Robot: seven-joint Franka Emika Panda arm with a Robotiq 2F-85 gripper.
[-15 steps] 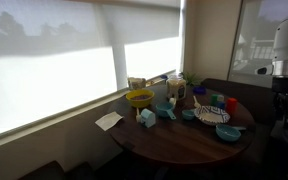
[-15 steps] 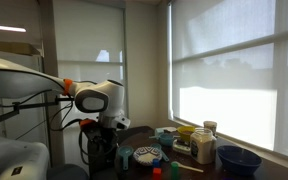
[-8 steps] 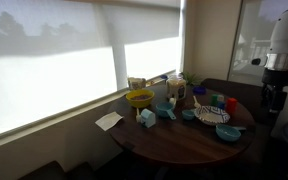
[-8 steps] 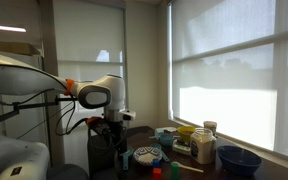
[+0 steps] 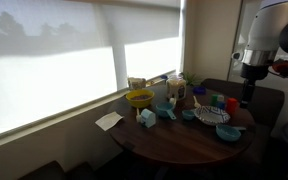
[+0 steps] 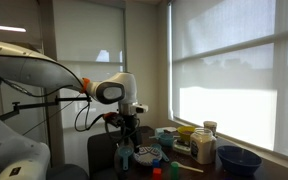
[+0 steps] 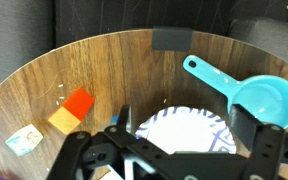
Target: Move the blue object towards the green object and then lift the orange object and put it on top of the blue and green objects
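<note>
Hand (image 7: 182,128): jaws spread, empty, above counter (image 7: 134,62). Orange object (image 7: 79,103): on counter, near patterned plate (image 7: 199,118). Step, judged: blue object's push, not begun. Blue object is partly seen in wrist view. Next: descend alongside it.

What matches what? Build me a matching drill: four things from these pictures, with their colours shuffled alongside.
Things:
1. block beside the tan piece
2. scoop
3. bowl
4. paper sheet

Colours:
A. yellow
B. white
C. orange
D. teal

Pairs: 1-C, 2-D, 3-A, 4-B.
</note>
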